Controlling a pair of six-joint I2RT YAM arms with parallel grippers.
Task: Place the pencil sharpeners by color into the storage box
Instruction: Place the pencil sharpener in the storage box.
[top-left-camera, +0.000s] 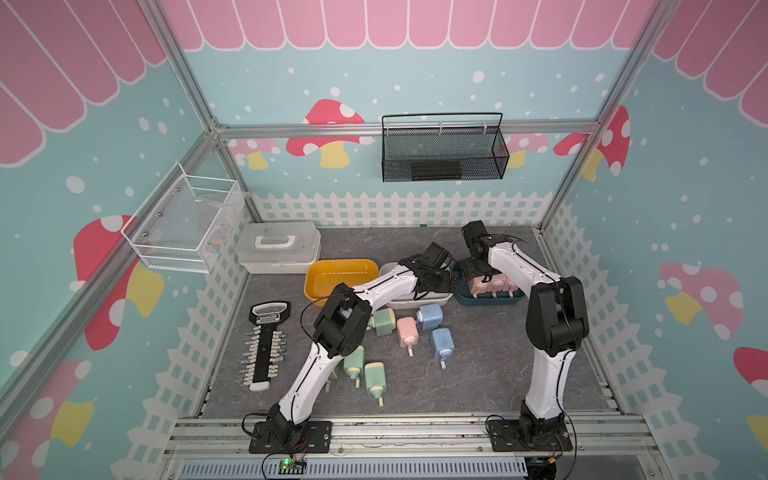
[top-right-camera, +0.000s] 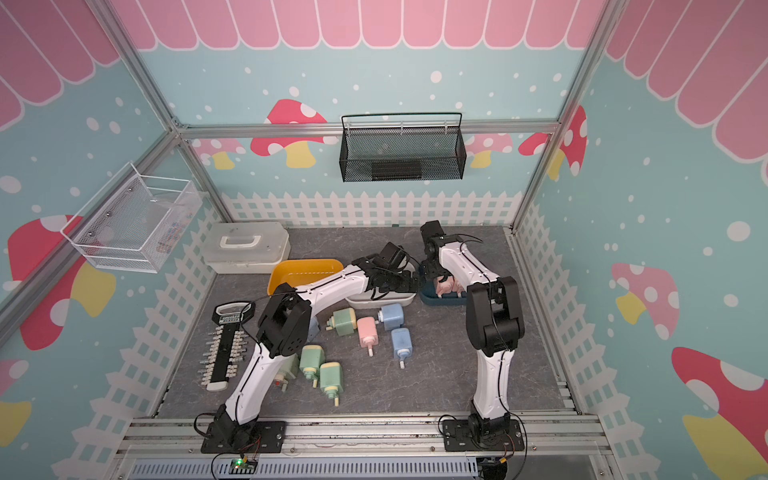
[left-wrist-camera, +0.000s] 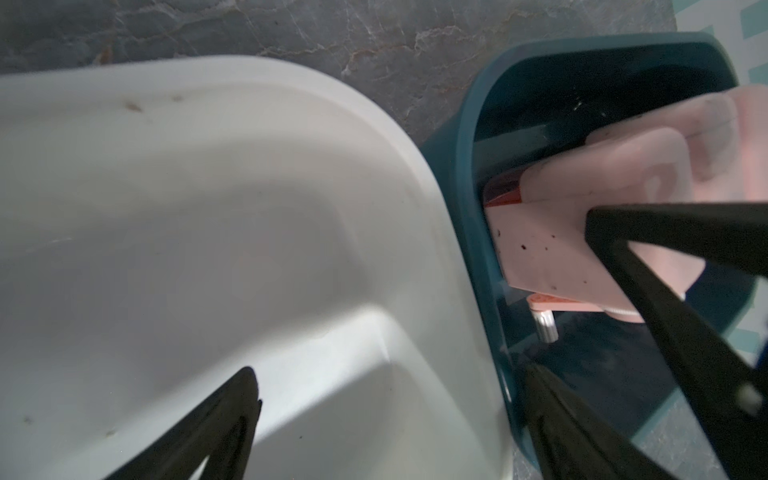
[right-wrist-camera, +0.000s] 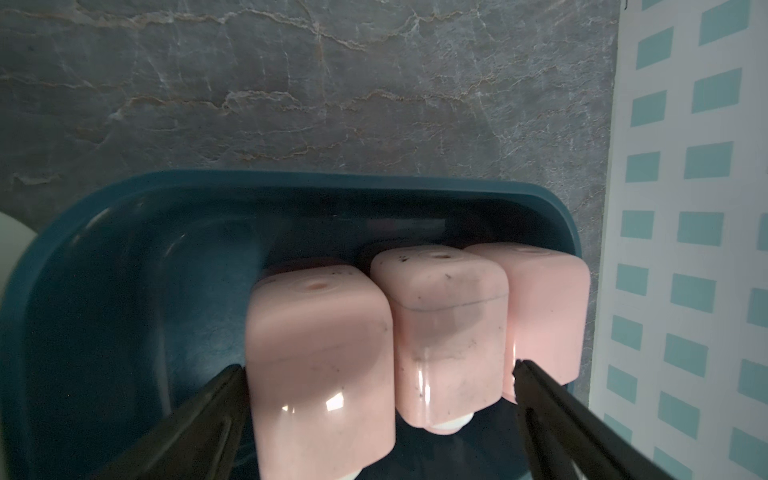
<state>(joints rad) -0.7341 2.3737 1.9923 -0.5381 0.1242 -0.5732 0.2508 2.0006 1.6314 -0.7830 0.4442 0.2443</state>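
Grey marbled floor (top-left-camera: 478, 374); teal mushroom-print walls (top-left-camera: 415, 83); black mesh basket (top-left-camera: 444, 145), white wire basket (top-left-camera: 178, 216) wall-hung, contents unclear.

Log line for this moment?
right claw: open, straddling pink sharpeners in blue tray | left claw: open above white tray | loose pink sharpener on table

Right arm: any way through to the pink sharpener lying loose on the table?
Probably yes. The right gripper is open above the dark blue bin, and the loose pink sharpener lies uncovered nearby. The blue sharpeners lie close beside it, so room for the gripper looks tight.
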